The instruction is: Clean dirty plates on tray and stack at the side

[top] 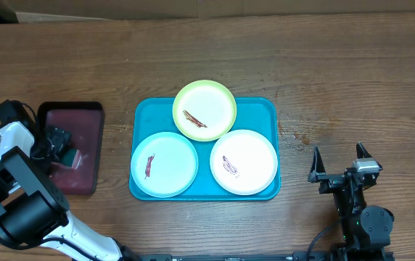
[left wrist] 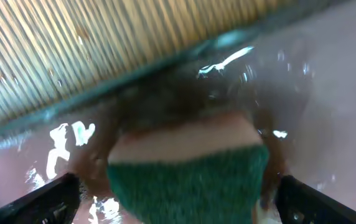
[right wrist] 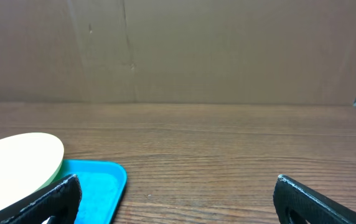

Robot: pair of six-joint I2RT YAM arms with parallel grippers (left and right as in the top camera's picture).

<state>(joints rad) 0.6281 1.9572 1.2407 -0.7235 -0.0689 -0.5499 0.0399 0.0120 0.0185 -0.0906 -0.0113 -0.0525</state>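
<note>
left hand [left wrist: 177,198]: open wide around green sponge [left wrist: 190,168]
right hand [top: 337,156]: open, beside blue tray [top: 265,109]
plates [top: 204,110]: three, smeared, on tray

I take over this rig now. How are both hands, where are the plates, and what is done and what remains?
Left hand: open, straddling the green sponge in the maroon tray, not yet gripping.
Right hand: open, empty, right of the turquoise tray.
Green plate, light blue plate and white plate: on the turquoise tray, all smeared.
Done: nothing.
Left: grip sponge, wipe each plate, stack aside.
</note>
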